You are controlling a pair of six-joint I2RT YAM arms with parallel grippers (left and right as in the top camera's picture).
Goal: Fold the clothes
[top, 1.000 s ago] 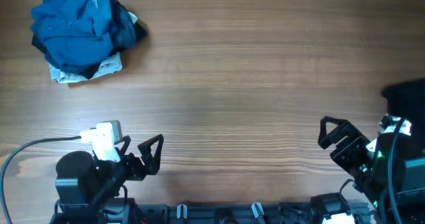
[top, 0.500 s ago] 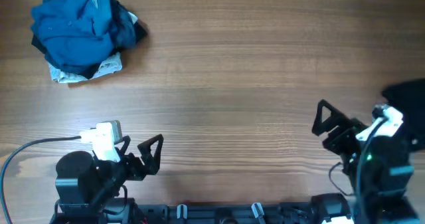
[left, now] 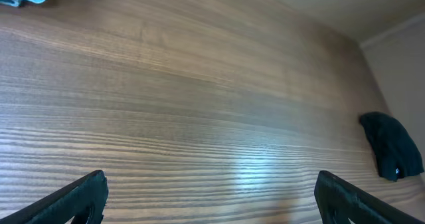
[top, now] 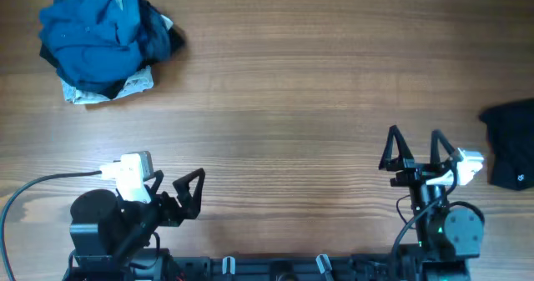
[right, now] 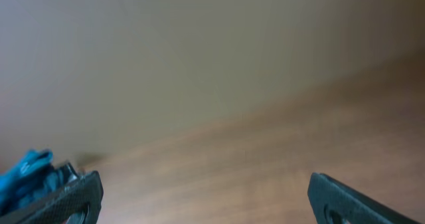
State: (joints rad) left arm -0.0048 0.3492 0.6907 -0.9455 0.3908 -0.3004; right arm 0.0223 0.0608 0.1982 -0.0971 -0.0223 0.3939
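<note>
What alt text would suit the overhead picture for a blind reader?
A wooden table from above: a crumpled pile of mostly blue clothes in the far left corner, a black garment at the right edge. Along the near edge, the left gripper and right gripper stand open and empty.

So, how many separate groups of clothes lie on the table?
2: a mixed blue pile at the far-left corner, one black garment at the right edge. The pile may hide pieces.
</note>
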